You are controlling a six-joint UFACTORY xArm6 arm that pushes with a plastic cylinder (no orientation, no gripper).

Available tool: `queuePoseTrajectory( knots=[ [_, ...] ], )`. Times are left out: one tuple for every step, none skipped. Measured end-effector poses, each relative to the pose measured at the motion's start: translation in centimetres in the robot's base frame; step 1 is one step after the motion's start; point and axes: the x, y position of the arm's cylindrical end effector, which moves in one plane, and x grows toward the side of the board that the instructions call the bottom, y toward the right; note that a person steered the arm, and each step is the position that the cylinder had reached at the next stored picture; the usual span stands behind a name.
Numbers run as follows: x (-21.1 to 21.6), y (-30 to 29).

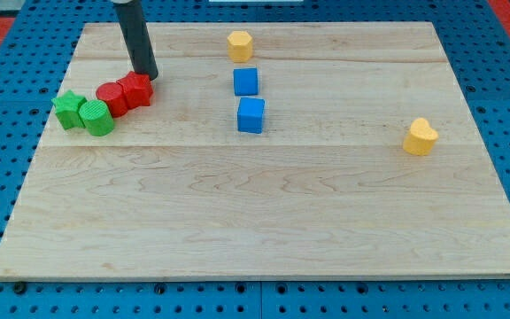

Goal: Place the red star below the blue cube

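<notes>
The red star [137, 89] sits near the view's upper left, touching a red cylinder [112, 97] on its left. My tip [147, 74] rests on the board just above and to the right of the red star, touching or nearly touching it. Two blue blocks stand in the upper middle: a blue cube [246, 81] and another blue block [251, 115] right below it. The red star is far to the left of both.
A green star [67, 109] and a green cylinder [97, 118] sit left of the red pair. A yellow hexagon [240, 45] is above the blue cube. A yellow heart [421, 136] lies at the right. The wooden board [264, 221] has blue pegboard around it.
</notes>
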Motion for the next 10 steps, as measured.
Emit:
queuePoseTrajectory(
  knots=[
    [-0.1,-0.3],
    [-1.6,-3.6],
    [0.8,-3.8],
    [5.5,4.5],
    [9.8,8.0],
    [11.7,11.1],
    [12.6,6.3],
    [15.1,7.9],
    [15.4,10.2],
    [16.3,10.4]
  ],
)
